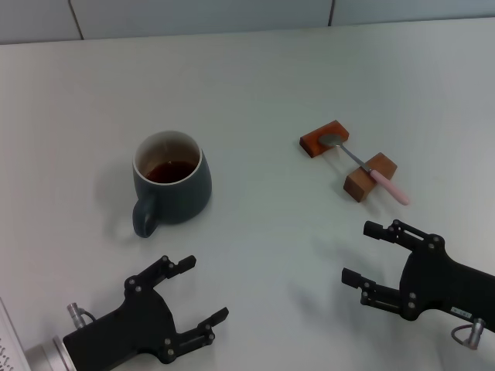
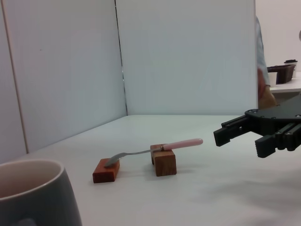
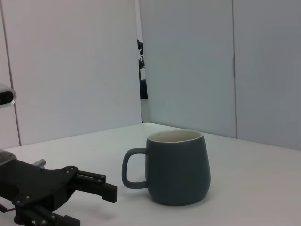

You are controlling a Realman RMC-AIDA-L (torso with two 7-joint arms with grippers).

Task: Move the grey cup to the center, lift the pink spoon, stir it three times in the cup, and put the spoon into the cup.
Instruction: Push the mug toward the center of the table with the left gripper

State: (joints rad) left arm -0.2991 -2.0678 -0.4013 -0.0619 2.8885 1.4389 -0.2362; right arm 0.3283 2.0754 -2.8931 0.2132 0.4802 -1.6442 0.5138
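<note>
Clearly the first step, to bring the grey cup [image 1: 172, 185] to the center, is not yet done: it stands upright on the left part of the white table [image 1: 255, 85], with dark liquid inside and its handle turned toward the robot. The left gripper [image 1: 189, 301] hovers near it, on the robot's side, with its jaws wide open and holding nothing. To do this well, I think the gripper should close on the handle or on the wall of the cup and move it slowly and level, because the liquid can spill. The right gripper [image 1: 365, 255] is also wide open and empty, low over the table, a little nearer to the robot than the pink spoon [image 1: 370, 168]. This spoon lies like a bridge on two wooden blocks [image 1: 346, 161], its metal bowl on the farther block and its pink handle sticking out past the nearer one. Nothing stands between the cup and the center, but the blocks are near, so the cup should stop apart from them.
</note>
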